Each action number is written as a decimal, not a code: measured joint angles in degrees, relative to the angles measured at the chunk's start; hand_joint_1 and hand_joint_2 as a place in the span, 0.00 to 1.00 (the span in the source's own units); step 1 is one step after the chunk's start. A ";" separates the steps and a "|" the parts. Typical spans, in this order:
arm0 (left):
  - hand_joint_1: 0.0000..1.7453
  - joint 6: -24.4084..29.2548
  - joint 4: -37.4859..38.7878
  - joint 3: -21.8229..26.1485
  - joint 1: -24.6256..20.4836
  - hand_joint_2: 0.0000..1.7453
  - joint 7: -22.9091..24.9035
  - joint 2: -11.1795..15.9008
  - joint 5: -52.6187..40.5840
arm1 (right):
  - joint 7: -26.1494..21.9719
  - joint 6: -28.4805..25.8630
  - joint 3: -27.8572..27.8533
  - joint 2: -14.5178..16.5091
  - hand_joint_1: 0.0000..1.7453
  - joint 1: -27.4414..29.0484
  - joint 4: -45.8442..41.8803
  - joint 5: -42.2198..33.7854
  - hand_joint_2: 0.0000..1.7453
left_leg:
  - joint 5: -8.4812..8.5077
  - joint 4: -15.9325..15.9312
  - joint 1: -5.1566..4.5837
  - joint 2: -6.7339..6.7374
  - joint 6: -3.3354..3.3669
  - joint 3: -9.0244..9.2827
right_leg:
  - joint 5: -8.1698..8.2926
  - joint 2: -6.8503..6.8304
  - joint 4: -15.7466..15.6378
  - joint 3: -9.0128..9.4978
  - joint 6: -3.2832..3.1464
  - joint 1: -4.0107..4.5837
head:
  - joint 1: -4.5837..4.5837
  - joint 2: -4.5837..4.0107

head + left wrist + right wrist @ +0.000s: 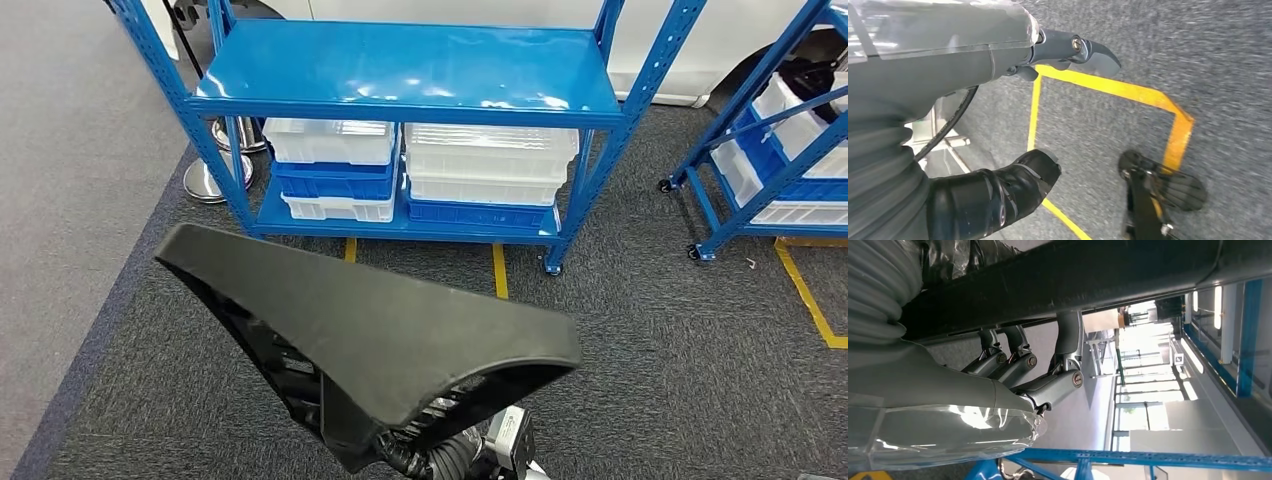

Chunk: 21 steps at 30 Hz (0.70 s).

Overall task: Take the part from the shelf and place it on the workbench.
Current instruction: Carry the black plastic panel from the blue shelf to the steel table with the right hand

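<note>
Transfer stage. The black part [380,330], lower centre of the head view, is already off the blue shelf [400,70] at top, and no workbench appears (placing remains, by my judgement). The right hand [1023,375] grips the part from beneath, fingers pressed to its underside. The left hand [1048,100] hangs over grey carpet [1198,50], fingers apart, grasping nothing.

Shelf [405,70] top bare; bins [490,165] crowd lower tier.

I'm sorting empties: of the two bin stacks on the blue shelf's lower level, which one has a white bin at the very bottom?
The left stack: its lowest bin is white, under a blue one. The right stack ends in a blue bin below its white ones.
</note>
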 joint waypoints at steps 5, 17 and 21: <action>0.00 0.17 -0.01 0.04 -0.09 1.00 -0.02 -0.10 0.01 | 0.22 0.00 0.01 0.21 1.00 -0.55 0.02 -0.52 1.00 | 2.80 0.24 -0.32 0.45 2.13 -3.41 | -11.14 0.29 12.77 -2.68 1.19 -0.39 | 0.07 0.00; 0.00 0.63 0.04 0.06 0.04 1.00 0.15 -0.43 -0.10 | 0.04 0.08 0.01 0.29 1.00 -1.40 0.03 -2.10 1.00 | 4.75 2.05 -0.37 0.30 0.00 -9.42 | -4.86 0.33 -5.06 9.74 -2.03 0.64 | 0.07 0.00; 0.00 0.69 0.06 0.06 0.13 1.00 0.33 -0.48 -0.11 | 0.03 0.13 0.01 0.41 1.00 -1.39 0.13 -2.11 1.00 | -3.48 14.01 0.04 0.23 -1.18 -11.39 | -2.40 0.05 -4.43 5.93 -2.17 0.24 | 0.00 0.00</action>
